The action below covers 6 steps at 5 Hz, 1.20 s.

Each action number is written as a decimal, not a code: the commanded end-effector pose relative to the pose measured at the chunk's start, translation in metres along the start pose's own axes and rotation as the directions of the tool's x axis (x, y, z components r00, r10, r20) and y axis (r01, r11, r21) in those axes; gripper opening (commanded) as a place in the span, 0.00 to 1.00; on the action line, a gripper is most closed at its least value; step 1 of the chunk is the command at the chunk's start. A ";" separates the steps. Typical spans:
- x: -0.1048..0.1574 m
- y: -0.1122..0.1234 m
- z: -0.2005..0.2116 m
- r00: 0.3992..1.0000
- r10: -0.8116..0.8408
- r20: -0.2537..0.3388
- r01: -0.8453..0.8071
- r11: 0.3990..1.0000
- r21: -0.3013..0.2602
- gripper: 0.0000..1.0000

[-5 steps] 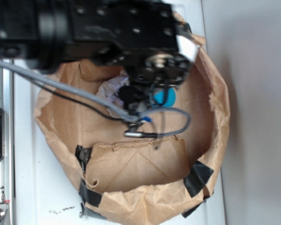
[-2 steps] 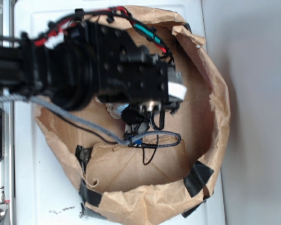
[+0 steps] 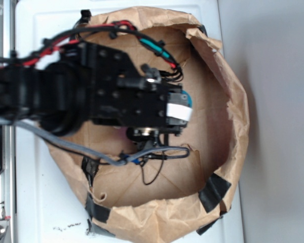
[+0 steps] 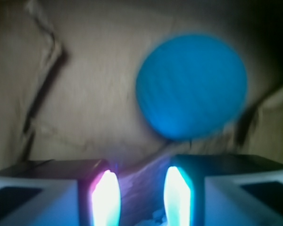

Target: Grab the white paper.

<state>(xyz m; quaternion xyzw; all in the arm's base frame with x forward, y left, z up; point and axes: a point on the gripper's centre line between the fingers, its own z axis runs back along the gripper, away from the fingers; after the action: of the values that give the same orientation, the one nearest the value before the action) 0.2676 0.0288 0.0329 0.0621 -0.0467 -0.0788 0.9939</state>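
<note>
- Where the exterior view looks straight down, the black robot arm [image 3: 81,98] reaches in from the left edge and lies across the upper half of a brown paper bag lining [image 3: 228,131] that forms a round basin.
- Its wrist block ends near the basin's middle, with the gripper [image 3: 178,109] pointing down beneath it, mostly hidden by the arm's own body.
- Red, green and grey cables [image 3: 142,40] loop over and under the arm.
- From the wrist view, two fingertips [image 4: 106,197] glow pale at the bottom edge with a narrow gap between them.
- A small wrinkled light patch at the bottom of that gap may be the white paper [image 4: 153,217]; it is too blurred and cropped to confirm, and whether the fingers grip it cannot be told.
- In the exterior view, that paper is mostly hidden under the arm.
- Just beyond the fingertips sits a teal ball [image 4: 192,86], blurred; overhead, only a sliver of it peeks out beside the wrist.
</note>
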 end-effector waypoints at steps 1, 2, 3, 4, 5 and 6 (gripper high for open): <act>-0.005 0.017 0.064 0.996 0.028 0.088 -0.017 0.992 -0.121 1.00; -0.017 0.021 0.072 0.994 0.031 0.105 -0.016 0.989 -0.146 1.00; -0.023 0.015 0.048 0.998 0.009 0.066 -0.004 0.997 -0.078 1.00; -0.021 0.011 0.026 0.999 -0.012 0.033 0.014 0.998 -0.055 1.00; -0.020 0.005 0.004 0.999 -0.040 -0.007 0.040 0.999 -0.016 1.00; -0.017 -0.008 -0.012 0.997 -0.067 -0.026 0.067 0.998 -0.005 1.00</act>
<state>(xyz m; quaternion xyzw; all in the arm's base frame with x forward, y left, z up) 0.2484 0.0292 0.0183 0.0639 -0.0250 -0.1042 0.9922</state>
